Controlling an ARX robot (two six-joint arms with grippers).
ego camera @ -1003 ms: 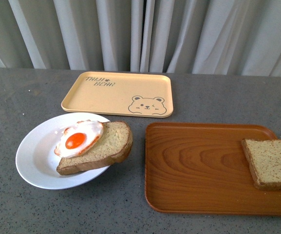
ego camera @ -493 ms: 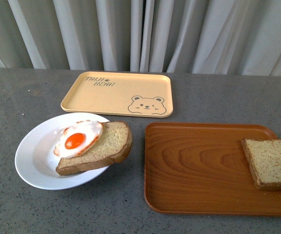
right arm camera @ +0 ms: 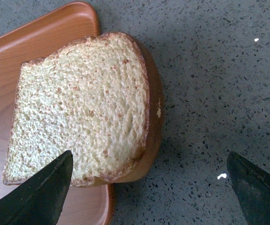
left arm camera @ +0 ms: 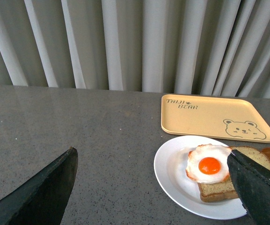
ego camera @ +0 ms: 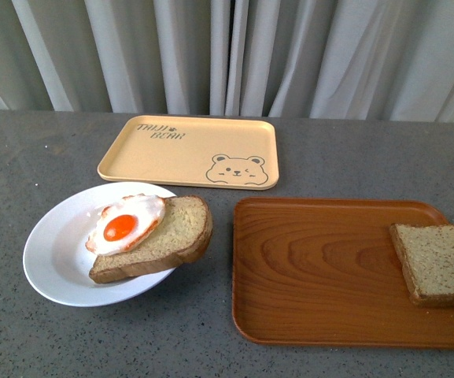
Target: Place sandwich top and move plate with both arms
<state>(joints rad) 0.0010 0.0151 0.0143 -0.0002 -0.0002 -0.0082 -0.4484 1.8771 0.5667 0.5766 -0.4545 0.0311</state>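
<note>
The sandwich top, a bare slice of brown wholegrain bread, lies at the right end of the brown wooden tray; in the right wrist view it overhangs the tray's edge. The white plate sits at the left and holds a bread slice with a fried egg. My right gripper is open above the bare slice's edge. My left gripper is open above the table, left of the plate. Neither arm shows in the front view.
A pale yellow bear-printed tray lies at the back of the grey speckled table. White curtains hang behind the table. Grey tabletop lies beside the wooden tray's corner.
The scene in the front view has shifted very slightly left; the plate, the trays and both slices keep their places relative to each other.
</note>
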